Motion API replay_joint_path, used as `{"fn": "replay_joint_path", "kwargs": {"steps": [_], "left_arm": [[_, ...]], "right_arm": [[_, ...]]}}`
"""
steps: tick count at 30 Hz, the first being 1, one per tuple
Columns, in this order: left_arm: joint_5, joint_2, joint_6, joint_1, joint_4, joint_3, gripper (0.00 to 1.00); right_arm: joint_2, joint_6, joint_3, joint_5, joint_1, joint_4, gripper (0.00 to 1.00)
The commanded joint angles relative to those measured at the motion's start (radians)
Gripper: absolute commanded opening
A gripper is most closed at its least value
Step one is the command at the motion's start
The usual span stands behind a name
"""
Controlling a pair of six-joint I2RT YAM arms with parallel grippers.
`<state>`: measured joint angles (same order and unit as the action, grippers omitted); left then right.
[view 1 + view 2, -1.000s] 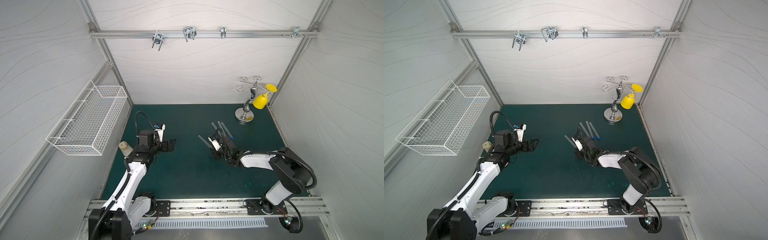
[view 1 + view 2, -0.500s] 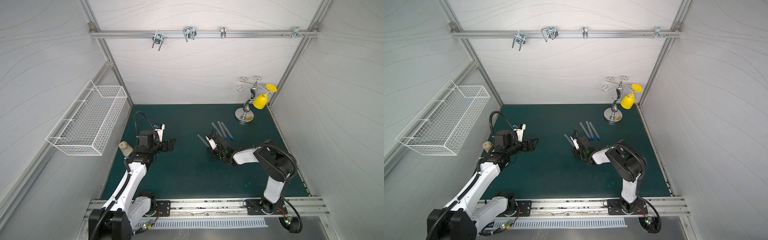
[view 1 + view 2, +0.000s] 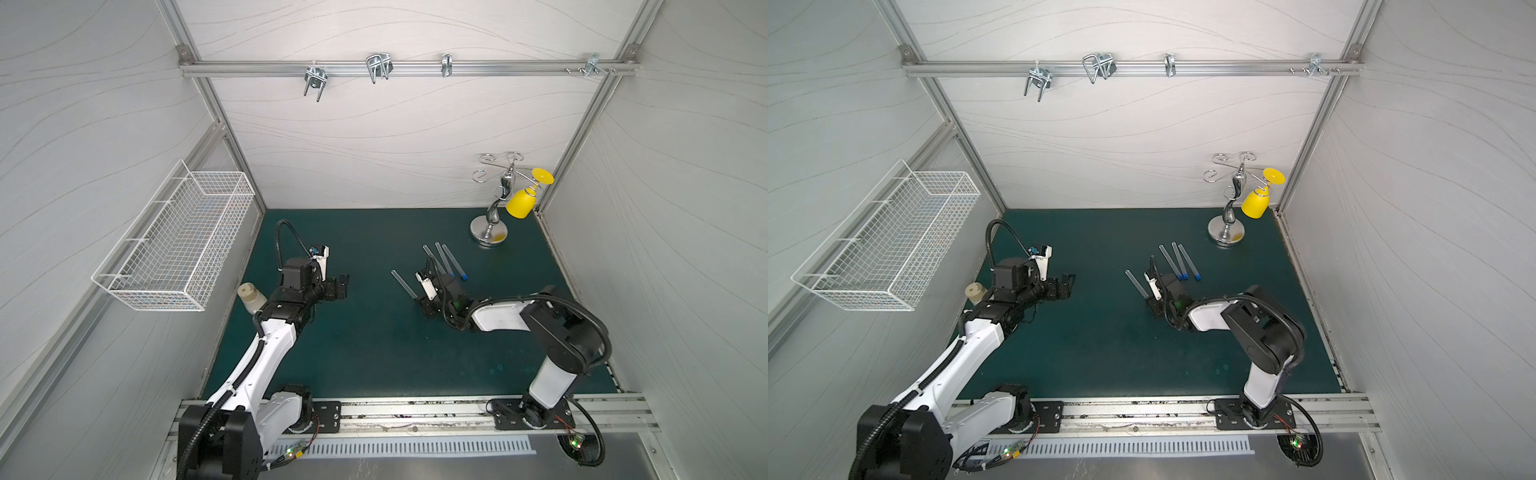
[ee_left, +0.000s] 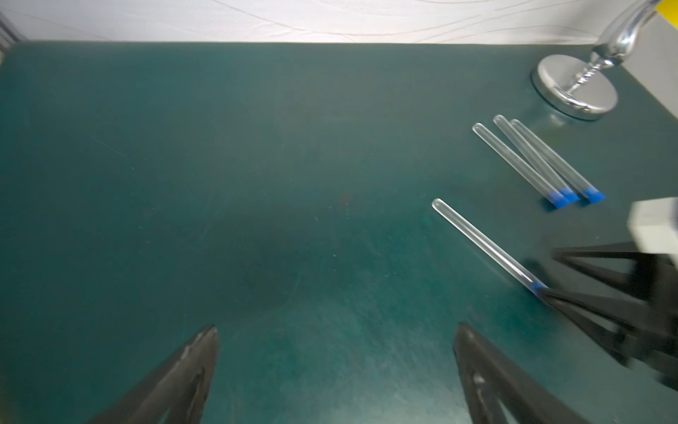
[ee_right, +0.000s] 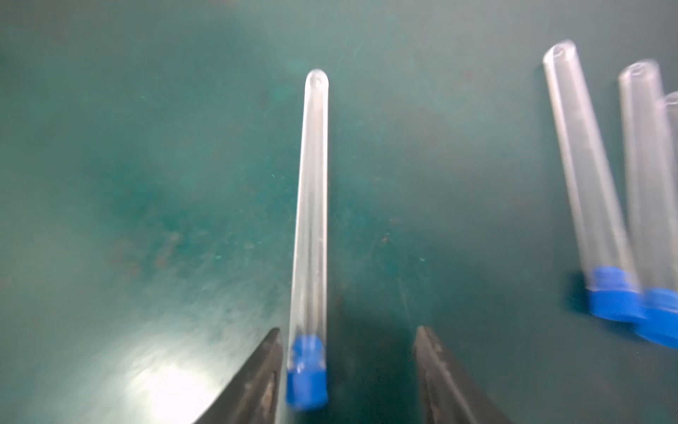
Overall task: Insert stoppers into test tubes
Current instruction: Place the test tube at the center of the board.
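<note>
Both top views show a clear test tube (image 3: 402,283) (image 3: 1136,283) lying on the green mat. In the right wrist view this test tube (image 5: 312,205) has a blue stopper (image 5: 306,374) in its mouth. My right gripper (image 5: 348,330) (image 3: 420,300) is open around that end. The stopper sits close beside one finger (image 5: 264,367), with a wide gap to the other. Three more stoppered test tubes (image 3: 444,259) (image 5: 583,165) lie side by side just beyond. My left gripper (image 4: 336,330) (image 3: 343,286) hangs open and empty over bare mat, well to the left.
A squat cream-capped bottle (image 3: 249,296) stands by the left arm. A chrome stand (image 3: 490,232) with a hanging yellow cup (image 3: 521,203) is at the back right. A white wire basket (image 3: 178,241) is fixed to the left wall.
My right gripper's jaws have opened off the stoppered end of the lone tube, and the right arm's elbow has swung. The left arm has moved slightly.
</note>
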<state>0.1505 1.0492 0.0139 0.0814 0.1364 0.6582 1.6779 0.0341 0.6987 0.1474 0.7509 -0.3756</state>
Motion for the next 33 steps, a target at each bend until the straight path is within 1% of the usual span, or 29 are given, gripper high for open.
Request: {"fn": "replay_joint_path", "kwargs": {"steps": [1,3,6,11,15,17,21,22,23,26,29,31,33], "left_arm": [[-0.065,0.021,0.034,0.003,-0.163,-0.035,1.00],[-0.087,0.038,0.051,0.004,-0.236,-0.073,1.00],[-0.099,0.080,0.082,0.001,-0.323,-0.113,1.00],[-0.094,0.159,0.082,-0.005,-0.470,-0.177,1.00],[-0.094,0.213,0.083,-0.009,-0.597,-0.204,1.00],[-0.091,0.240,0.079,-0.009,-0.646,-0.216,1.00],[-0.080,0.293,0.091,-0.009,-0.758,-0.247,1.00],[-0.095,0.306,0.092,-0.009,-0.766,-0.246,1.00],[-0.106,0.309,0.092,-0.009,-0.734,-0.229,1.00],[-0.149,0.332,0.098,-0.009,-0.772,-0.227,1.00],[-0.163,0.395,0.108,-0.016,-0.990,-0.297,1.00],[-0.162,0.372,0.092,-0.025,-0.916,-0.281,1.00],[-0.183,0.390,0.075,-0.032,-0.970,-0.294,1.00]], "right_arm": [[-0.139,-0.022,-0.010,-0.006,-0.035,0.060,0.72],[-0.215,-0.026,-0.018,-0.009,-0.066,0.088,0.85],[-0.341,-0.031,-0.034,-0.025,-0.135,0.132,0.98],[-0.535,-0.083,-0.078,-0.028,-0.283,0.191,0.99],[-0.637,-0.100,-0.153,-0.025,-0.423,0.192,0.99],[-0.672,-0.093,-0.199,0.019,-0.471,0.167,0.99],[-0.670,-0.103,-0.258,0.084,-0.499,0.075,0.99],[-0.654,-0.109,-0.261,0.090,-0.505,0.060,0.99],[-0.641,-0.110,-0.263,0.093,-0.515,0.051,0.99],[-0.609,-0.105,-0.285,0.087,-0.548,-0.019,0.99],[-0.568,-0.082,-0.315,0.060,-0.597,-0.098,0.99],[-0.535,-0.073,-0.325,0.043,-0.623,-0.137,0.99],[-0.501,-0.073,-0.336,0.034,-0.637,-0.190,0.99]]}}
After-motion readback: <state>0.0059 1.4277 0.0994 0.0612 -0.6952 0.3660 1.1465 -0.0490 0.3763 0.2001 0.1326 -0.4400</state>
